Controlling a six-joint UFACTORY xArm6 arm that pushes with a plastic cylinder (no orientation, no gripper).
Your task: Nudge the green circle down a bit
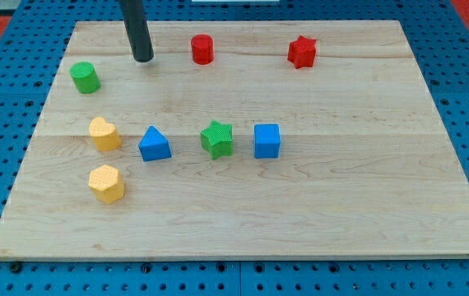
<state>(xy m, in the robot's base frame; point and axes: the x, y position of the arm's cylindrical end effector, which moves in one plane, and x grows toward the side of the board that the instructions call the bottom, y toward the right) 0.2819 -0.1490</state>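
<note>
The green circle (85, 77) is a short green cylinder near the board's left edge, toward the view's top. My tip (143, 59) touches the board up and to the right of the green circle, with a clear gap between them. The rod rises from the tip out of the view's top.
A red cylinder (202, 49) and a red star (302, 52) sit along the top. A yellow heart-like block (104, 133), a blue triangle (154, 144), a green star (217, 138) and a blue cube (267, 141) form a middle row. A yellow hexagon (106, 183) lies below.
</note>
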